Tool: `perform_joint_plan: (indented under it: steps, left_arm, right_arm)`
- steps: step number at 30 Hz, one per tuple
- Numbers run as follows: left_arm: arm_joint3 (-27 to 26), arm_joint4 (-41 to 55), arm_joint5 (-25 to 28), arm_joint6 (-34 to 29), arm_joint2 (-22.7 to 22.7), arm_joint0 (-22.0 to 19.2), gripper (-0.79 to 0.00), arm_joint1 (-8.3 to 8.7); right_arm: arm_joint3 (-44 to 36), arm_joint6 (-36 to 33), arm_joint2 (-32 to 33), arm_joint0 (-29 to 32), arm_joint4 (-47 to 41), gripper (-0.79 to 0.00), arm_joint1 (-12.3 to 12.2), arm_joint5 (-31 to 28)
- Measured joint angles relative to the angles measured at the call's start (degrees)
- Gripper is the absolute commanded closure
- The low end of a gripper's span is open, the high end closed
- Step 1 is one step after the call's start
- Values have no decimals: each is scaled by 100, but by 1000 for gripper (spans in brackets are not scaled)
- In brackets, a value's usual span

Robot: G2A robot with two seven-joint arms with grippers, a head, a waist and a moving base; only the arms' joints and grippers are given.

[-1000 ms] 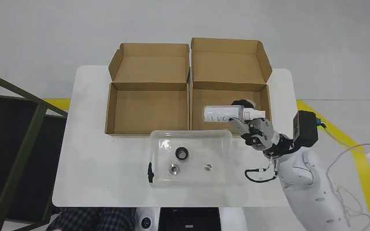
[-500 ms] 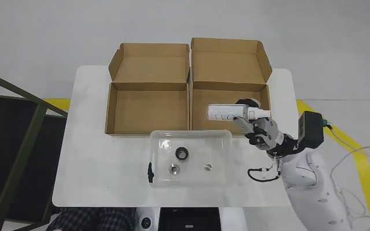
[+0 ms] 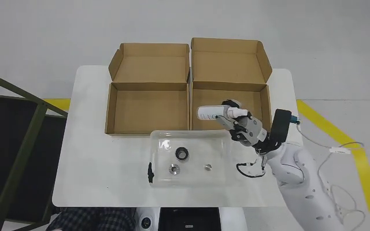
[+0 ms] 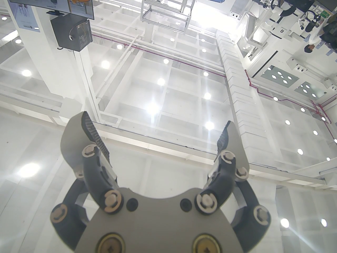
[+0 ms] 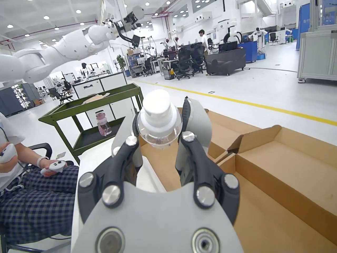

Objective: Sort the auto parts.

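Top view: right fingers (image 5: pixel 196 125), clenched on the spray bottle (image 3: pixel 209 112), have shifted toward frame left above the box (image 3: pixel 225 97) at centre right, so a drop looks near; left wrist view: left fingers (image 4: pixel 90 132) spread, empty

Left cardboard box (image 3: pixel 147 110) and right cardboard box (image 3: pixel 231 95) are wide open from above, lid flaps (image 3: pixel 153 56) sticking up at 12 o'clock. Clear tray (image 3: pixel 159 136) hugs their 6 o'clock walls; passing room over the desk (image 3: pixel 92 167) at its 9 o'clock.

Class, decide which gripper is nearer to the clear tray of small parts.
Right. The right gripper, shut on the white bottle, hangs over a cardboard box by the far right corner of the clear tray. The left gripper is raised high, pointing at the ceiling.
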State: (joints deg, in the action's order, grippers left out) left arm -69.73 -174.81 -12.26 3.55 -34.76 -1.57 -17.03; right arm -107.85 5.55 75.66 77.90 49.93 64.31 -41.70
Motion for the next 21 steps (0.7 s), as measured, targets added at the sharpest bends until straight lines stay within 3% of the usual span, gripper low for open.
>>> perform_joint_plan:
  steps: [21]
  left_arm:
    - [0, 0, 0, 0, 0, 0, -785, 0]
  right_arm:
    - [931, -1063, -578, -892, 1083, 0, 120, 1253]
